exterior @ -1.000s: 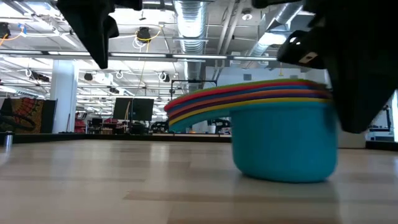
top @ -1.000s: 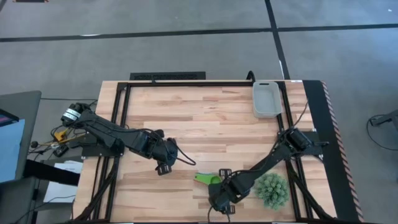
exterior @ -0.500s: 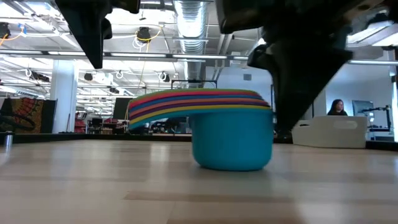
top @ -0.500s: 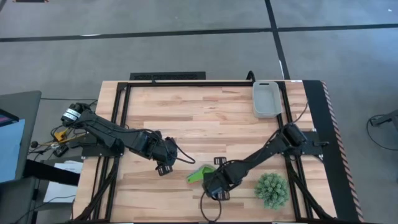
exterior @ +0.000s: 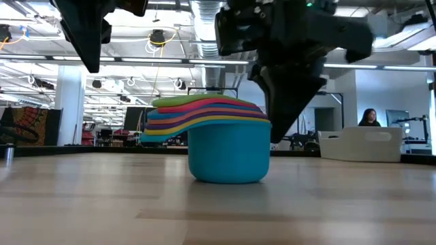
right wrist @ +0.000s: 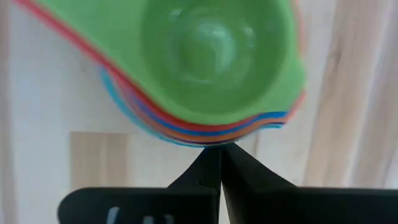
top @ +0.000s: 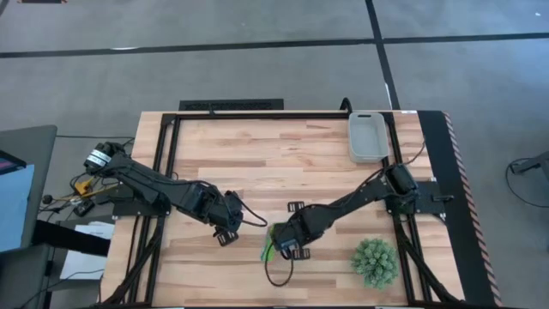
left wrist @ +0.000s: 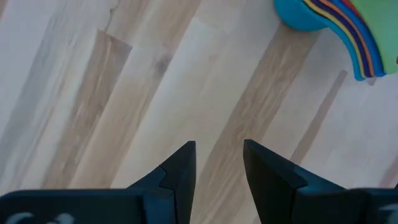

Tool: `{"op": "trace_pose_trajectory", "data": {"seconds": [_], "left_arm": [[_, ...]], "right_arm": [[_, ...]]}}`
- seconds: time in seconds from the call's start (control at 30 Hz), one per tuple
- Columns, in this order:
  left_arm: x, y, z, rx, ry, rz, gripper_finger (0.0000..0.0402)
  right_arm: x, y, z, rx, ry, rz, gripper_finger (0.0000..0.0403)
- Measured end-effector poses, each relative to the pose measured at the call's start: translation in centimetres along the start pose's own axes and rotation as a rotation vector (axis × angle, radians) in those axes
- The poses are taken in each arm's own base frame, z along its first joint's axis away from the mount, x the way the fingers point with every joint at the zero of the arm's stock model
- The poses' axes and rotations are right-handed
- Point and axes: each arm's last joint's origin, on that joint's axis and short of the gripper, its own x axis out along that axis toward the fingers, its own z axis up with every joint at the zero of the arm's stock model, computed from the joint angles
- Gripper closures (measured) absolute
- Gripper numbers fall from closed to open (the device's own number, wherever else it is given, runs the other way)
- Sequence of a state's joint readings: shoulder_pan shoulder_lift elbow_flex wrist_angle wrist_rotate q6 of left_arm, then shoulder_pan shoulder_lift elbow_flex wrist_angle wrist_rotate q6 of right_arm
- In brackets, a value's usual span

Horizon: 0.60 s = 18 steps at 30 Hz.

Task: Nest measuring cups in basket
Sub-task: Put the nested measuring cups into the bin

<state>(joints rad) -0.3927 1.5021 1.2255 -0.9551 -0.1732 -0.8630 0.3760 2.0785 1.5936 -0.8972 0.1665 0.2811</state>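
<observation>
**Nested measuring cups pushed leftward across the table by the right gripper**

Compared with one second earlier, the right arm has swung from the near edge beside the spiky green plant toward the table's middle, and the stack of nested measuring cups has shifted with it, away from the plant; in the low view the stack has slid from the picture's right to its centre. The left arm has barely changed place.

The right gripper has its fingers pressed together with no gap between them. Their joined tips sit against the rim of the stack, just beside the coloured edges; whether a rim is pinched between them cannot be told. In the right wrist view the green cup lies uppermost, with pink-red, blue and orange rims showing beneath it. In the low view the stack stands upright on the wooden table, the large light blue cup at the bottom and the handles fanning toward the picture's left, with the right gripper at its right side.

The left gripper hovers over bare wood near the stack, fingers parted and holding nothing.

The pale grey basket rests at the far right corner of the table, well apart from the cups.
</observation>
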Motion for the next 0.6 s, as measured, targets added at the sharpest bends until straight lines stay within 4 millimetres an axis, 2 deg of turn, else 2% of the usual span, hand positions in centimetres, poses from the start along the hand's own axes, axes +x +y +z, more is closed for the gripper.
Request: {"op": "trace_pose_trajectory", "data": {"seconds": [0.23,0.37,0.5,0.6], "left_arm": [[-0.8,0.4,-0.1,-0.047,-0.007,-0.009,0.0281],[-2.1,1.0,-0.3,-0.080,-0.042,0.001,0.0281],[-3.9,2.0,-0.5,-0.115,-0.103,0.008,0.0281],[-5.4,2.8,-0.6,-0.135,-0.175,0.011,0.0281]], "right_arm": [[0.1,-2.7,0.7,0.000,-0.007,-0.007,0.0384],[-0.9,-4.3,1.0,0.018,-0.026,-0.006,0.0380],[-2.0,-5.7,0.3,0.098,-0.022,0.005,0.0365],[-3.4,-6.8,-1.0,0.217,-0.051,0.074,0.0349]]}}
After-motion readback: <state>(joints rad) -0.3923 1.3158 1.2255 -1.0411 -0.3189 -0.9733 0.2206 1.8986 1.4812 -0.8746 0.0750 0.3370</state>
